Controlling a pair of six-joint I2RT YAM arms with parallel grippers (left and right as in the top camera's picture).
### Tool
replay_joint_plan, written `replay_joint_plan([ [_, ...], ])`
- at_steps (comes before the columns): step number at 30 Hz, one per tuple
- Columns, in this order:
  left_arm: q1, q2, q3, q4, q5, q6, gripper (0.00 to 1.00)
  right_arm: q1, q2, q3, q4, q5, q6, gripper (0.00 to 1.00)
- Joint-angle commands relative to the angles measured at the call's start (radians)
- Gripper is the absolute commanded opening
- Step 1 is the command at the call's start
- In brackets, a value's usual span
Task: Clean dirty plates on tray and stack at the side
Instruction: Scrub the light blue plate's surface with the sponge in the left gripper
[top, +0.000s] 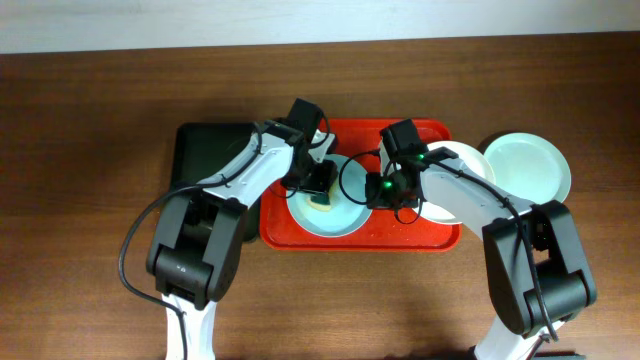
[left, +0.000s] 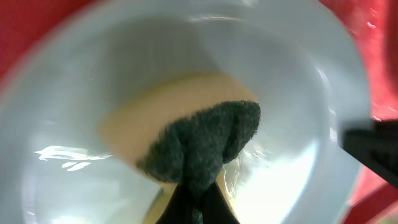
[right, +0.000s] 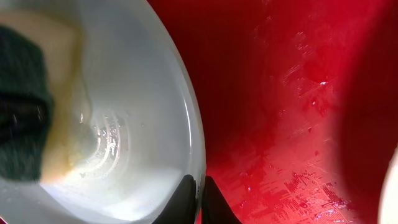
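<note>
Mostly blurred plate (left: 74, 93) (rim cut off)

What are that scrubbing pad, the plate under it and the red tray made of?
The sponge looks like soft yellow foam topped with a dark green fibrous scouring layer, matte and fuzzy. The plate is smooth and glossy with sharp light glints: glazed ceramic or hard plastic, I can't tell which. The tray is probably plastic, shiny red with fine scratches.

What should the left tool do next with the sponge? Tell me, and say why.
Probably sweep the sponge sideways across the plate. The left tool is shut on the sponge, pressed into the plate on the red tray; the right tool pinches the rim, and wet streaks show beside the sponge.
</note>
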Motion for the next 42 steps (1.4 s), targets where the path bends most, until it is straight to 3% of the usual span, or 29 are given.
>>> replay_joint_plan([
  [1,0.012,-0.059,0.051,-0.049,0.086,0.023,0.0,0.009,-0.013,-0.007,0.006,-0.017,0.003,0.06],
  [5,0.043,-0.185,0.056,-0.054,-0.05,0.01,0.0,0.009,-0.013,-0.007,0.006,-0.017,0.003,0.07],
  [9,0.041,-0.185,0.053,-0.092,-0.151,-0.016,0.0,0.009,-0.013,-0.007,0.006,-0.017,0.003,0.07],
  [23,0.04,-0.027,-0.016,-0.058,-0.153,-0.064,0.0,0.009,-0.013,-0.007,0.006,-0.017,0.003,0.07],
  [28,0.035,0.021,-0.016,-0.141,-0.142,-0.093,0.0,0.009,-0.013,-0.01,0.007,-0.017,0.003,0.07],
  [32,0.035,0.042,-0.016,-0.171,-0.061,-0.091,0.0,0.009,-0.013,-0.02,0.018,-0.017,0.004,0.07],
  [37,0.037,0.043,-0.015,-0.101,0.253,0.024,0.0,0.009,-0.013,-0.02,0.022,-0.017,0.004,0.07],
  [42,0.068,-0.005,0.041,-0.095,0.265,0.023,0.0,0.009,-0.013,-0.02,0.022,-0.017,0.004,0.07],
])
